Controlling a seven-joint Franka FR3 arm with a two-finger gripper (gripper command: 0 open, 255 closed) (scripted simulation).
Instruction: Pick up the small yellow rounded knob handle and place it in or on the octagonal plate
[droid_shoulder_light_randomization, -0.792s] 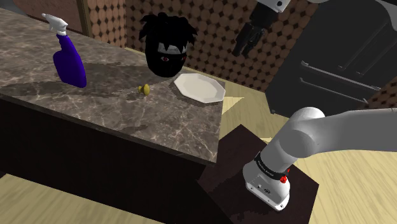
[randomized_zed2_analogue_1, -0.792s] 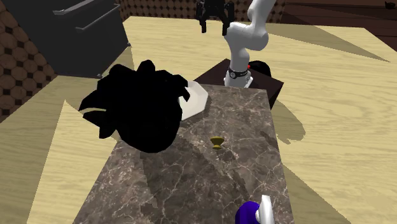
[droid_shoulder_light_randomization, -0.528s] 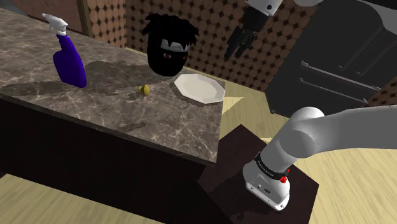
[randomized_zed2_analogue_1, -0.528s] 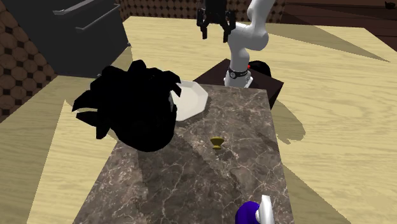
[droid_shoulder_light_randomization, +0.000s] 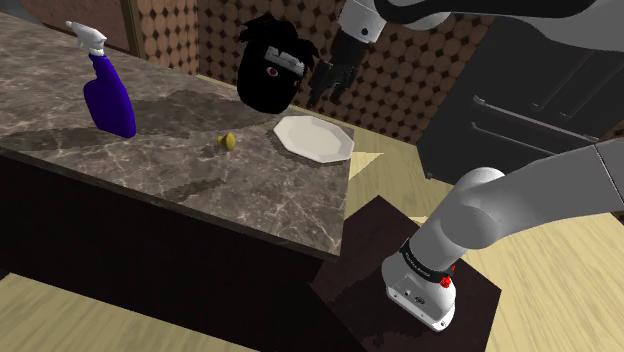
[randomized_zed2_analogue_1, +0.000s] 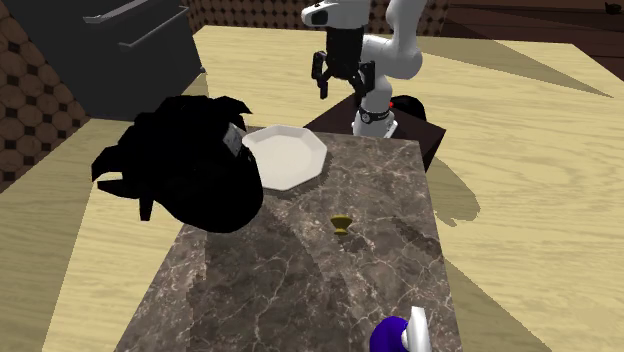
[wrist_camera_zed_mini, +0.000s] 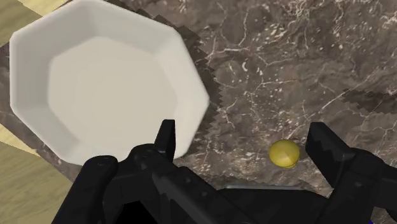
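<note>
So the knob handle (droid_shoulder_light_randomization: 229, 141) is tiny, easily the smallest thing on the desk (droid_shoulder_light_randomization: 150, 160). From straight above, in the wrist view, it's a smooth bright yellow round dome (wrist_camera_zed_mini: 284, 154) with no markings. From the side, in the second exterior view, it reads darker and more olive-gold (randomized_zed2_analogue_1: 342, 224): a wide rounded cap on a narrow neck with a small foot under it, kind of a mushroom shape. It's standing on the dark veined marble top, alone, with nothing touching it.

The octagonal plate (droid_shoulder_light_randomization: 314, 137) is plain white with a flat middle and a raised angled rim, and it's bare (wrist_camera_zed_mini: 108, 83). It sits near the desk's end closest to the stand (droid_shoulder_light_randomization: 400, 290). The knob is a bit away from it, to the shoulder view's left, between the plate and the purple spray bottle (droid_shoulder_light_randomization: 108, 95) but much closer to the plate.

The gripper (droid_shoulder_light_randomization: 325, 88) is up in the air above the plate end of the desk, not touching anything. Its fingers (randomized_zed2_analogue_1: 322, 90) are spread wide and holding nothing. In the wrist view the knob shows in the gap between the fingers, close to one of them, but it's down on the marble — the gripper (wrist_camera_zed_mini: 242, 130) is well above it.

There's also a big black spiky-haired head thing (randomized_zed2_analogue_1: 190, 175) right next to the plate, overlapping its rim in the second exterior view. I can't tell if it actually rests on the desk.
</note>
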